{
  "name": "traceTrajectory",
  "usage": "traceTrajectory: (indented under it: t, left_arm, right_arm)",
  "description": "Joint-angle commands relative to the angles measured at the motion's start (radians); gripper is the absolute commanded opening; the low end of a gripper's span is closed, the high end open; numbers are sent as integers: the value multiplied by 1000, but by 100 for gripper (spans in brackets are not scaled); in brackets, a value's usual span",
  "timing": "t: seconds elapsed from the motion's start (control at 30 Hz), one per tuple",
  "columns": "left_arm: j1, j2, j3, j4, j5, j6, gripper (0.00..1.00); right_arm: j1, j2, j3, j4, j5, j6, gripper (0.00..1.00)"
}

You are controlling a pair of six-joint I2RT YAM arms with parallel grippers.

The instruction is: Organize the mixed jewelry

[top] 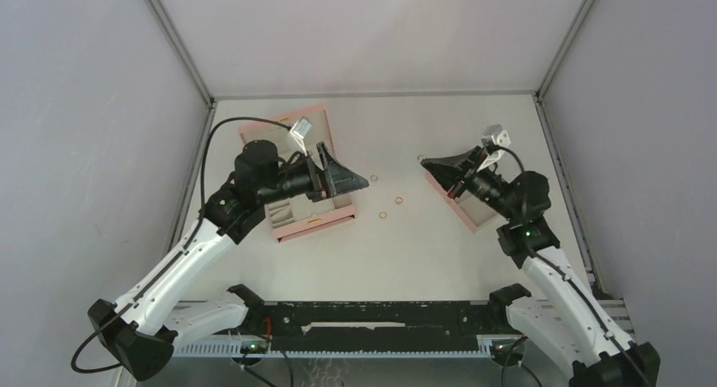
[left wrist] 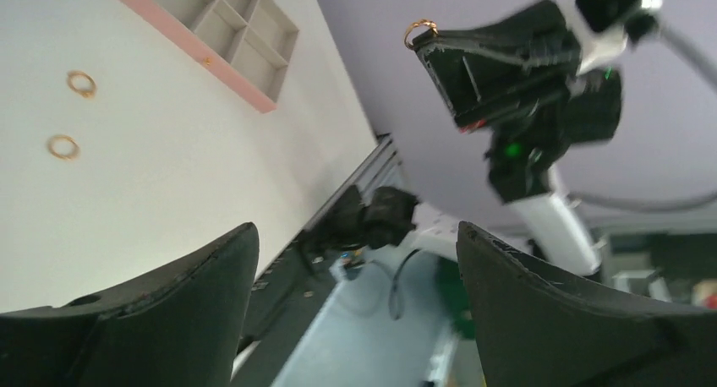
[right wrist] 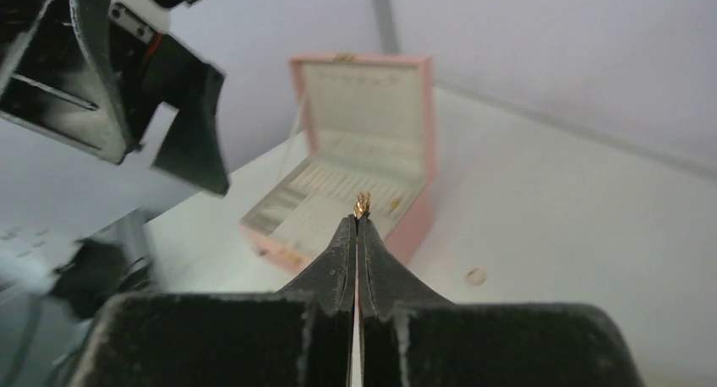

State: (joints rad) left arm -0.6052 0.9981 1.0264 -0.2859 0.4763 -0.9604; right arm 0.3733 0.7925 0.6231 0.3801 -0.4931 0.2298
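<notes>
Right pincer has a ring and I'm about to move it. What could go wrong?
The ring sits at the very tip of the shut right pincer; a jolt might flick it free.
The open left pincer hangs near the pink box, facing the right one; carrying the ring there risks a collision.
Loose rings lie on the table between the arms; a low sweep could scatter them.

rings [left wrist: 82, 84]: copper | box [right wrist: 363, 117]: pink, cream inside | table [top: 423, 260]: white | right gripper [right wrist: 356, 226]: black

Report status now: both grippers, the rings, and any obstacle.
Left gripper open, empty. Right gripper shut on one ring. Three rings loose. Left gripper by pink box, may obstruct.
</notes>
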Motion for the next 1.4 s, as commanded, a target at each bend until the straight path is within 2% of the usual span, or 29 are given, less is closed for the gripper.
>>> traceTrajectory:
  t: [0.0, 0.1, 0.23, 0.37, 0.57, 0.93, 1.2, 1.37]
  left_arm:
    - [4, -49, -43, 36, 152, 389, 92]
    - [2, -15, -50, 59, 304, 440, 88]
    - [-16, 7, -90, 129, 424, 443, 87]
    - [-35, 21, -89, 124, 468, 464, 86]
    - [-58, 61, -79, 182, 496, 389, 82]
    - [-67, 101, -74, 358, 509, 238, 67]
    - [-80, 137, -54, 379, 519, 209, 61]
    - [-96, 158, -37, 385, 510, 206, 51]
  right_arm:
    - [-115, -41, 54, -189, -450, 348, 0]
    - [-129, 8, 58, -131, -605, 475, 0]
    - [-111, 110, 58, -25, -765, 592, 0]
    - [-68, 184, 56, 112, -799, 727, 0]
    - [12, 266, 59, 361, -760, 933, 0]
    - [85, 289, 84, 297, -730, 870, 0]
    - [87, 273, 84, 244, -734, 832, 0]
    - [92, 269, 84, 235, -740, 821, 0]
